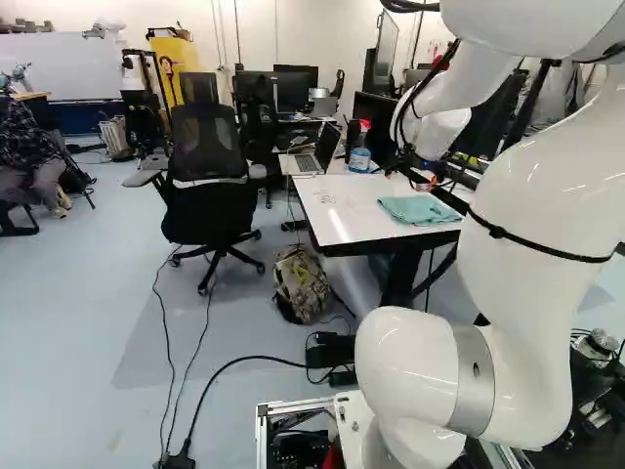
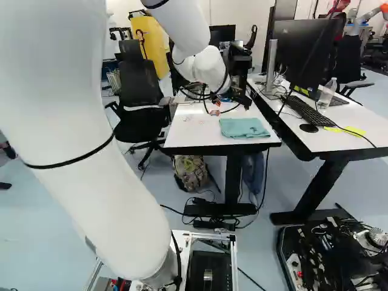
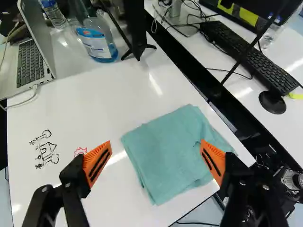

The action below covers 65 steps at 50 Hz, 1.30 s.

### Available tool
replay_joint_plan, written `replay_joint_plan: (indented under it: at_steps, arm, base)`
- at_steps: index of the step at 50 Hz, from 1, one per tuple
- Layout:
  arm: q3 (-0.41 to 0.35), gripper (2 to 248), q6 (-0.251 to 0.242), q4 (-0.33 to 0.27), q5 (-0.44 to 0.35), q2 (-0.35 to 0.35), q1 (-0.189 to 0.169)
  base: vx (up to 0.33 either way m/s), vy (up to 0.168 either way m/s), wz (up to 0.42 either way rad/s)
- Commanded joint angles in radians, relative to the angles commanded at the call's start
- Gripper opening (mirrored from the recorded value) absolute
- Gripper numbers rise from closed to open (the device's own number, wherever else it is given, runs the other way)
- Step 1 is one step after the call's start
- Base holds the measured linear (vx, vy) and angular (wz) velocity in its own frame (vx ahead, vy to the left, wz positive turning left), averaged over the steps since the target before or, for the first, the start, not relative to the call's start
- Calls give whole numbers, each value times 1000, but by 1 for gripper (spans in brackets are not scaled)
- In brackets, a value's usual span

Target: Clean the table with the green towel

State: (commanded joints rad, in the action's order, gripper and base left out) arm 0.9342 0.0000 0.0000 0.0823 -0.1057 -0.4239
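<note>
Above the table my gripper [image 1: 416, 180] hangs, also visible as the gripper [image 2: 218, 108] in the right base view. In the wrist view the gripper [image 3: 155, 152] is open, its orange pads far apart with nothing gripped. A folded green towel [image 3: 173, 149] lies flat on the white table [image 3: 99, 111], below and ahead of the fingers, nearer the right-hand one. The same towel [image 2: 244, 127] rests close to the table's near edge. Black scribbles [image 3: 46, 151] and a small red drawing [image 3: 80, 152] mark the tabletop beside the other finger.
A laptop [image 3: 34, 59], a blue-labelled bottle [image 3: 97, 40] and a monitor stand [image 3: 137, 35] occupy the table's far part. Across a dark gap, a second desk [image 2: 364, 130] holds a keyboard [image 3: 251, 56] and mouse [image 3: 272, 102]. An office chair [image 1: 207, 176] and backpack [image 1: 302, 285] stand beside the table.
</note>
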Motion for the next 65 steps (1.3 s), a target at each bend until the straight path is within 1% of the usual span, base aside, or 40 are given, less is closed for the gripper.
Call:
replay_joint_plan:
  at_steps: [22, 32, 43, 65]
  arm:
    - [124, 247, 0, 0, 210, -66, -9]
    - [176, 247, 0, 0, 272, -112, -14]
    - [225, 247, 0, 0, 275, -173, -23]
    - [291, 247, 0, 0, 275, -275, -47]
  base:
    - [0, 0, 0]
    - [0, 0, 0]
    - [0, 0, 0]
    - [0, 0, 0]
